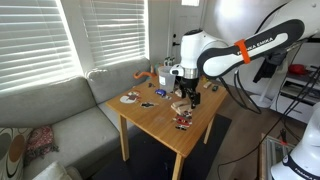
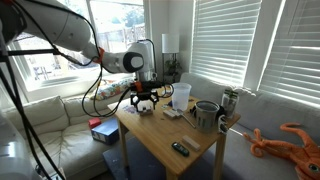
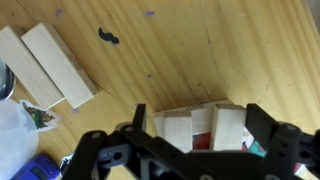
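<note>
In the wrist view a cluster of pale wooden blocks (image 3: 172, 130) stands on the wooden table (image 3: 190, 50), with something red showing among them. My gripper (image 3: 200, 118) is open, and its two black fingers (image 3: 266, 128) stand either side of the cluster, apart from it. In both exterior views the gripper (image 1: 185, 94) (image 2: 145, 97) hangs low over the blocks (image 1: 183, 104) (image 2: 148, 106), near the table's window end. Whether the fingers touch the blocks is not clear.
Two flat wooden planks (image 3: 55, 62) lie off to one side, beside a white plastic item (image 3: 14, 120). A metal mug (image 2: 207, 115), clear cup (image 2: 181, 96), can (image 2: 229, 101) and dark remote (image 2: 180, 148) share the table. An orange plush (image 2: 295, 140) lies on the sofa.
</note>
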Controlling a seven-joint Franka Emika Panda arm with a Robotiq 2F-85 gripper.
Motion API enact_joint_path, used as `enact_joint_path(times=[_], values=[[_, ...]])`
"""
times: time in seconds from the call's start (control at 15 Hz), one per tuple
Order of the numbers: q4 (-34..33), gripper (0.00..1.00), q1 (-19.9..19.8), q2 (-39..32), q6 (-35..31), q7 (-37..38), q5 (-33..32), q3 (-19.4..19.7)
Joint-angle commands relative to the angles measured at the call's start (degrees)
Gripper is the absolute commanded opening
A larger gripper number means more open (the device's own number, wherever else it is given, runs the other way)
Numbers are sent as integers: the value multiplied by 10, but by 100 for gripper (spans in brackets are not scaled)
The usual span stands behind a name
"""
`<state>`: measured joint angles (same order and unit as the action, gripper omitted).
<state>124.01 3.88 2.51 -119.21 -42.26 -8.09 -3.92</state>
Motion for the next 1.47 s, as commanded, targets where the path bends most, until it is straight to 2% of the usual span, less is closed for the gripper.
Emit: enact_joint_path(times=[0.0, 0.93, 1.4], values=[[19, 100, 1, 17, -15, 16, -18, 2], [24, 100, 0, 31, -30, 28, -21, 5], [19, 100, 5, 79, -4, 2, 21, 11]])
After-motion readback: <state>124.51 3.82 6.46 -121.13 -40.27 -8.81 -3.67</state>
